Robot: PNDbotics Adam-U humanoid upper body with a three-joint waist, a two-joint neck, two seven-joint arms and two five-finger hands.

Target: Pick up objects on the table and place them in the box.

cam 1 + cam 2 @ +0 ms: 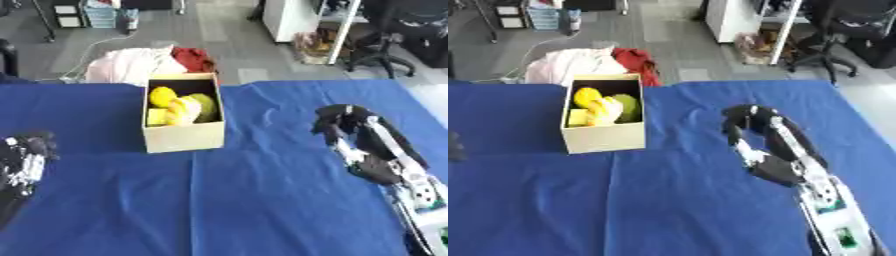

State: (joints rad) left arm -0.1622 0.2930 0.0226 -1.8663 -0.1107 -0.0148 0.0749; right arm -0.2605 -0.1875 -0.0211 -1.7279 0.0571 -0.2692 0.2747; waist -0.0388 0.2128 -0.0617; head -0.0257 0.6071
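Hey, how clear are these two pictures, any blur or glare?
Left eye view: soft all over, the yellow and green items in the cream cardboard box blend together; no glare on the blue tablecloth. Right eye view: equally soft, the right hand only slightly so, its fingers easy to make out.

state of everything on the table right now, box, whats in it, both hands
box: upright on the blue tablecloth, open at the top
yellow and green items: inside the box, piled together
right hand: over the cloth to the right of the box, fingers curled, holding nothing
left hand: near the left edge, away from the box; fingers unclear
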